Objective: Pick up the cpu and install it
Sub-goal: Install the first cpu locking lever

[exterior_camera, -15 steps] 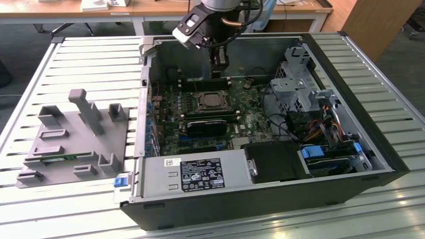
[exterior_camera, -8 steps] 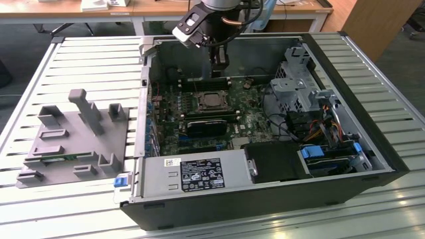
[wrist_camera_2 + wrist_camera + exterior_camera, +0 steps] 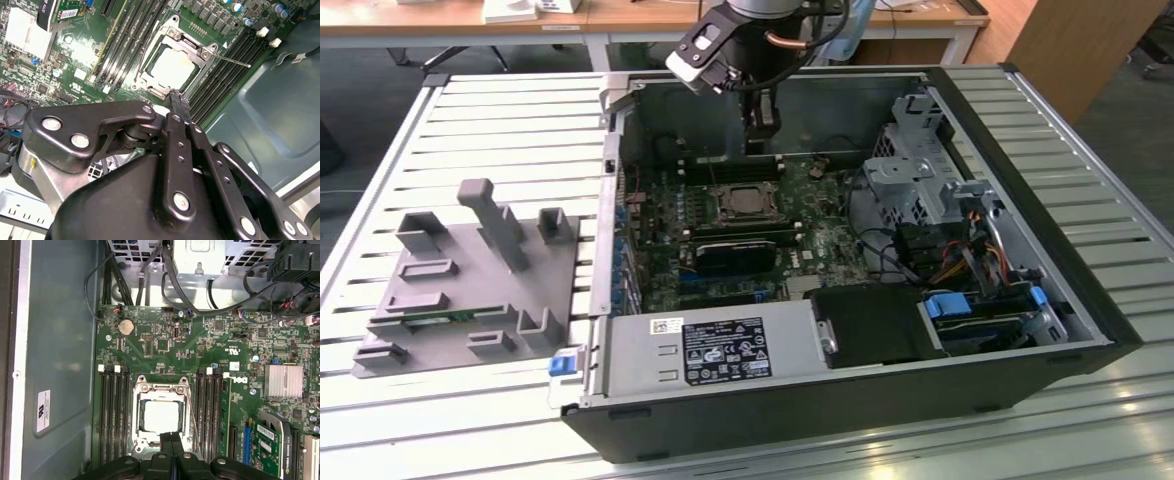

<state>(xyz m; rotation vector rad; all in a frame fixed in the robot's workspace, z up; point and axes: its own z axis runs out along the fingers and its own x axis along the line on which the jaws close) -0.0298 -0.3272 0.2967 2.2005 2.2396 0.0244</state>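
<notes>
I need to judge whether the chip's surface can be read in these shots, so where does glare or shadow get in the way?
In the second wrist view the cpu is washed out to near white by glare; in the first wrist view it reads pale but evenly lit, with the end effector crossing its near edge; in the exterior view the case interior is dim, while the slatted table shines brightly.

The cpu (image 3: 161, 417) is a small flat square chip with a pale, shiny metal top. It lies flat inside the socket's metal frame (image 3: 161, 390) on the green motherboard (image 3: 200, 345), between two banks of black memory slots (image 3: 114, 415). In the exterior view the cpu (image 3: 743, 203) sits in the far half of the open computer case (image 3: 854, 400), near its middle. In the second wrist view the cpu (image 3: 172, 67) looks bright and level in the frame.
</notes>
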